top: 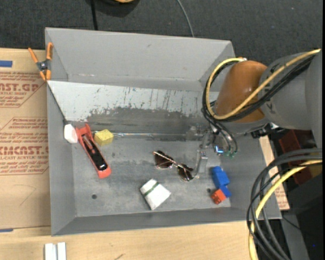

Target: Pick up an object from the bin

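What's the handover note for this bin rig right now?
Pincer: over the right part of the bin, at the right end of the sunglasses; nothing seen held.
Things: blue block and orange block by the near right corner; white wad near front; red cutter, yellow block at left.
Done: nothing lifted. Left: grasp one thing, lift it out.

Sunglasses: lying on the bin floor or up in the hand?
On the floor. The sunglasses lie flat near the middle of the bin, both lenses showing; the hand is just beside their right end.
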`<act>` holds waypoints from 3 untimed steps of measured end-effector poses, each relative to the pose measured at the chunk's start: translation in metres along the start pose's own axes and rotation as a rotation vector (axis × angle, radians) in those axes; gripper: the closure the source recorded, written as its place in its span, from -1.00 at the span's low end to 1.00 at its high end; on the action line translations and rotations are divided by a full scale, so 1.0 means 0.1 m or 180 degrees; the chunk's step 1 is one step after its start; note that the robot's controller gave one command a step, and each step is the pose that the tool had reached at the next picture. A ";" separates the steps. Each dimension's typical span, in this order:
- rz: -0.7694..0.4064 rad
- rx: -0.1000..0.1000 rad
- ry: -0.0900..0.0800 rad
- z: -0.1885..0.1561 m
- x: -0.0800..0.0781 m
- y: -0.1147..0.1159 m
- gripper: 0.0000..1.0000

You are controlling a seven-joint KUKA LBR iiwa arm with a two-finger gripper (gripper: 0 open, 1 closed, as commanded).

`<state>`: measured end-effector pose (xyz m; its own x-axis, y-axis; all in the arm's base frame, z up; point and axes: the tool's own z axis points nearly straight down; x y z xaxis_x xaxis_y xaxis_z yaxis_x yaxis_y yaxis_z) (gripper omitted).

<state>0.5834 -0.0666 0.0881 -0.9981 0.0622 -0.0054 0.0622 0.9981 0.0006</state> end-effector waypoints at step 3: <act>0.0682 -0.0001 -0.0001 0.21 0.18 0.27 -1.00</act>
<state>0.5670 -0.0383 0.0674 -0.9620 0.2729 -0.0056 0.2729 0.9621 0.0021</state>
